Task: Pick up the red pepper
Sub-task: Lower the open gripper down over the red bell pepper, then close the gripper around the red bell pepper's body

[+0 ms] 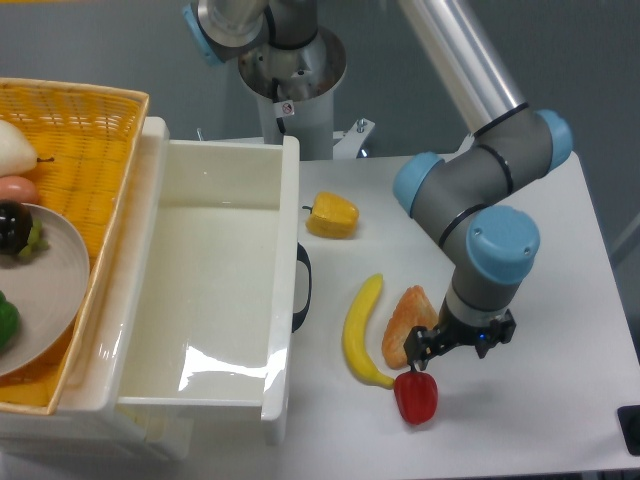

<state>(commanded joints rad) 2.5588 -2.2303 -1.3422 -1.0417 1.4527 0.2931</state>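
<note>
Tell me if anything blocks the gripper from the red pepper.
Nothing visible does. The gripper hangs behind and to the right of the red pepper. The banana lies to the pepper's back left and the orange wedge-shaped piece behind the pepper, not between the fingers and the pepper.

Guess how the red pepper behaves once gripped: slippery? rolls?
The red pepper looks glossy, so it may slip between the fingers. Its rounded, lobed body will probably rock or roll if nudged, possibly toward the banana close beside it. It looks small and stiff, likely light. The tool is to the back right of its stem end; contact is unclear.
</note>
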